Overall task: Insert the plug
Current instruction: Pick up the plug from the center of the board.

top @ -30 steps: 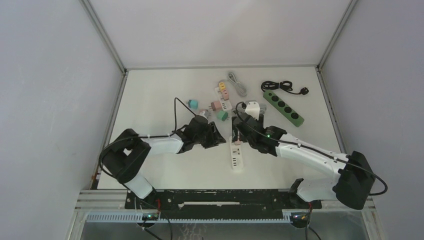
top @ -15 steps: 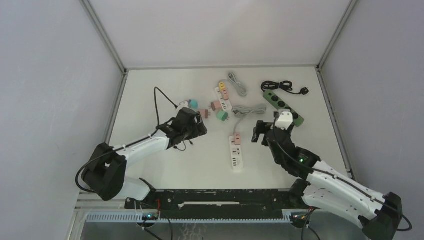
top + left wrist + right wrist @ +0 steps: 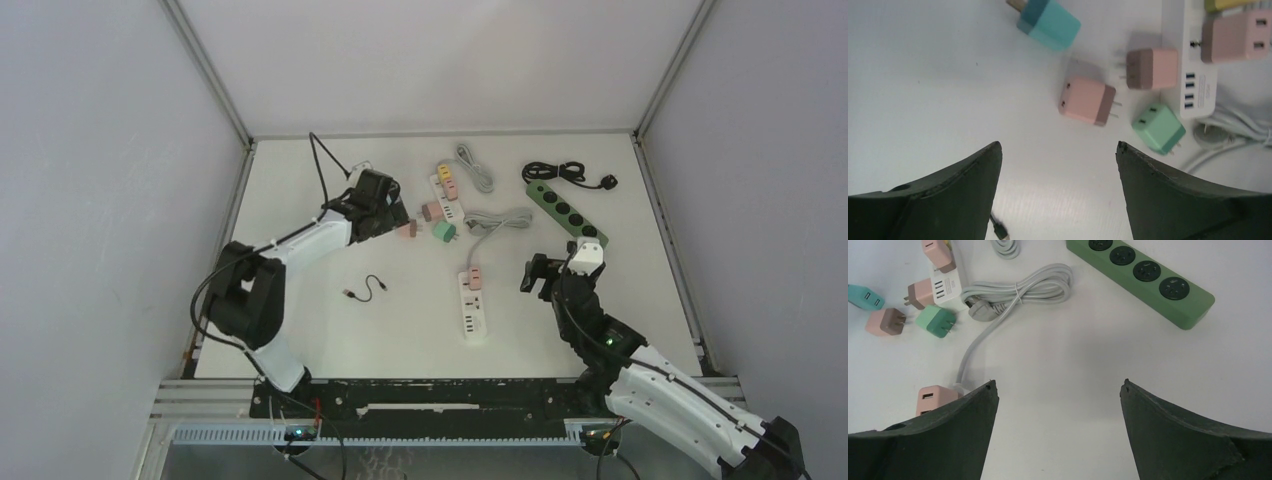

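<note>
A white power strip (image 3: 473, 308) lies mid-table with a pink plug (image 3: 475, 275) seated in its far end; the right wrist view shows that plug (image 3: 934, 397) beside my left finger. My right gripper (image 3: 533, 276) (image 3: 1058, 385) is open and empty, to the right of the strip. Further back, my left gripper (image 3: 392, 213) (image 3: 1058, 147) is open and empty, over bare table just short of loose plugs: a pink one (image 3: 1088, 100), a brown-pink one (image 3: 1152, 68), a green one (image 3: 1159, 127) and a teal one (image 3: 1049, 24).
A short black USB cable (image 3: 365, 290) lies left of the strip. A second white strip (image 3: 447, 190) carries plugs at the back. A green power strip (image 3: 567, 210) with its black cord (image 3: 560, 172) lies back right, and a coiled grey cord (image 3: 1018, 290) sits between.
Both grippers opened and left the white strip. The left arm swung back to the loose plugs, leaving the black cable on the table. The right arm drew back to the right.
</note>
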Robot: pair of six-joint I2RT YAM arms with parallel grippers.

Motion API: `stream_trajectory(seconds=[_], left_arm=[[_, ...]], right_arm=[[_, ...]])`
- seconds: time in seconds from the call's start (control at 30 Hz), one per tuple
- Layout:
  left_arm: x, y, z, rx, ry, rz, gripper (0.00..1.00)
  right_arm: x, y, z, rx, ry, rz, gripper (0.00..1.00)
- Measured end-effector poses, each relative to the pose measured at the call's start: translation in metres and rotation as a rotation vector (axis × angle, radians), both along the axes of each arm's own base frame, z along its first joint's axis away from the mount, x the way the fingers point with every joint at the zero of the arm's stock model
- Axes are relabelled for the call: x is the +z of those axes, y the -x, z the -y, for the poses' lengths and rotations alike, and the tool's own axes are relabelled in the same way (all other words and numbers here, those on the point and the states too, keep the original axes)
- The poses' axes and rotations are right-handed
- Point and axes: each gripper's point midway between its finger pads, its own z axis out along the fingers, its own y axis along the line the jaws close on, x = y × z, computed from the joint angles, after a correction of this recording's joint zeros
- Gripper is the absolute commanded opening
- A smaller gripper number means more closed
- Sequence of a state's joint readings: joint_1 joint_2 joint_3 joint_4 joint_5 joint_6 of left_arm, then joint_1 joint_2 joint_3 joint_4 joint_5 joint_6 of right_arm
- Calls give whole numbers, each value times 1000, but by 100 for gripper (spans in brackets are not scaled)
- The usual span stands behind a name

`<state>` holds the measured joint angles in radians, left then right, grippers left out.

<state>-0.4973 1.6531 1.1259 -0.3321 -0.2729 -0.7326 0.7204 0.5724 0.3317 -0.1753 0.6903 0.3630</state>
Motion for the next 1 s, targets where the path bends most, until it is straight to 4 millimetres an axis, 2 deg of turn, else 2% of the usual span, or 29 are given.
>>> stream_trajectory(seconds=[0.2, 0.33, 0.4, 0.77, 1.0], left_arm=[[-14, -42, -13, 68, -13, -38, 87], [-21, -73, -11, 88, -11, -51, 85], [-26, -82, -11, 95, -12, -58, 85], [-44, -106, -19, 119, 0, -95, 75], [-58, -105, -21, 117, 2, -129, 64]], right_arm=[[-4, -5, 3, -24, 9, -7, 93], [-16, -7, 3, -28, 43, -45, 93], [-20, -7, 3, -27, 57, -61, 93], [-19, -8, 2, -25, 54, -54, 93], [-19, -8, 1, -18, 57, -56, 92]])
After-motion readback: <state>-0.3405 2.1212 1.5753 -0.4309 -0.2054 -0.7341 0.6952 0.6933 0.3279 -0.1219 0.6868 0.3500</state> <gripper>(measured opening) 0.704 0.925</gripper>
